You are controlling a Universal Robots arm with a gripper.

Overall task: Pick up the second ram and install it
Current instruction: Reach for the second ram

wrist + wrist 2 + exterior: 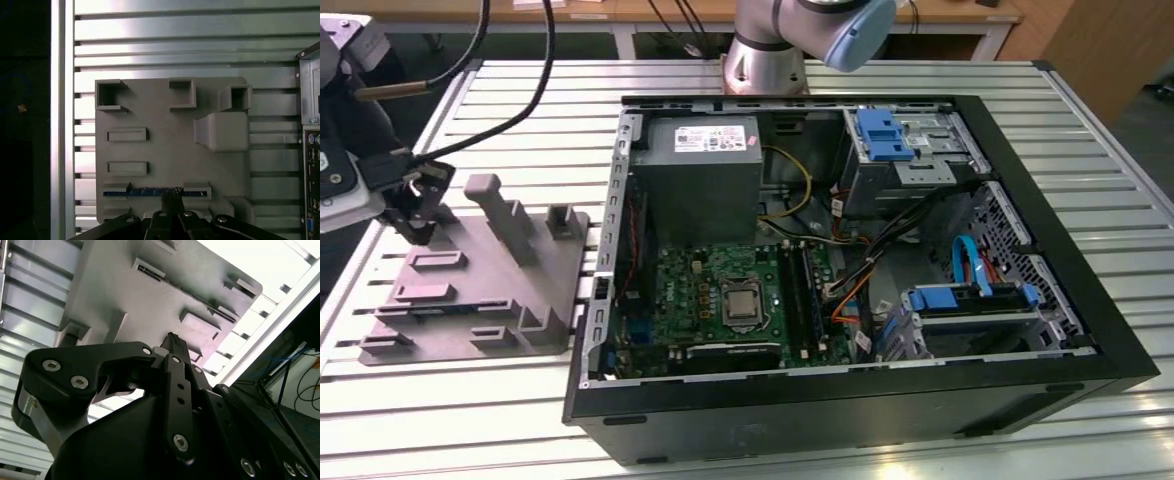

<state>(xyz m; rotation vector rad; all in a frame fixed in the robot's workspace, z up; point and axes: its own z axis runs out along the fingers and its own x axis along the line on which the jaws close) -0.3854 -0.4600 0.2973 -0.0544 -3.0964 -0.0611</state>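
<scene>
gripper [172, 202] tip hides part of second ram [145, 192], grey holder [165, 145] slot.

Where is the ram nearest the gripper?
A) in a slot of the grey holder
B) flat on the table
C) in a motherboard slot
A: in the first wrist view the ram sits on edge in a slot of the grey holder, just by the gripper.

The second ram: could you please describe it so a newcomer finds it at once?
In the first wrist view, a grey holder plate lies on the slatted table. The second ram is the thin bluish strip at the gripper; everything around it is plain grey.
</scene>
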